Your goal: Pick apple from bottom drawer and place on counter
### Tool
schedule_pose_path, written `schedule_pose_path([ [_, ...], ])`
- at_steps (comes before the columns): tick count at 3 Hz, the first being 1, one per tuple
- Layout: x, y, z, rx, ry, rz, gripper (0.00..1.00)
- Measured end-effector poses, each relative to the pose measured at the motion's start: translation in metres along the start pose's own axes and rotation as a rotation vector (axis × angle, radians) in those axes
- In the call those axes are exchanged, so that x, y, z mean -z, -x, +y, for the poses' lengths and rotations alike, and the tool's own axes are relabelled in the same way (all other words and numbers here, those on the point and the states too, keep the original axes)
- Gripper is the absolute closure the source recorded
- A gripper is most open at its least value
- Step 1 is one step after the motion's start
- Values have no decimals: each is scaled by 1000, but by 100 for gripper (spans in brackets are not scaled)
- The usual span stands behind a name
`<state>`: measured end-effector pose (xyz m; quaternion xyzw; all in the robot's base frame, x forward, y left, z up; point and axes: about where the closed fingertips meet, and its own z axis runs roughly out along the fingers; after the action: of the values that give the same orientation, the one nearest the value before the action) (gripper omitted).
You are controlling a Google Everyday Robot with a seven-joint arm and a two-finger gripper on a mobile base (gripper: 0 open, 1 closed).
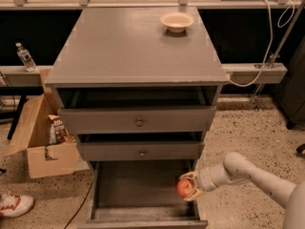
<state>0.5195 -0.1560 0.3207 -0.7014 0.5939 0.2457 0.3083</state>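
Note:
The red apple [184, 188] is held in my gripper [189, 187], which is shut on it at the right side of the open bottom drawer [138, 190], lifted above the drawer's flat grey floor near its right wall. My white arm reaches in from the lower right. The grey counter [128, 46] is the cabinet's top, well above the gripper.
A cream bowl [177, 21] sits at the counter's back right. Two upper drawers with round knobs [139, 122] stand slightly open above the gripper. An open cardboard box [43, 142] and a shoe [14, 205] are on the floor to the left. A water bottle [25, 57] stands on the left ledge.

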Motion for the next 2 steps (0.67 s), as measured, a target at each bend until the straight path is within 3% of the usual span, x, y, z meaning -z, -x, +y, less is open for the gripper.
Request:
schedule_pose_path([
  [1, 46, 33, 6, 19, -7, -12, 100],
  [2, 109, 76, 14, 33, -60, 12, 100],
])
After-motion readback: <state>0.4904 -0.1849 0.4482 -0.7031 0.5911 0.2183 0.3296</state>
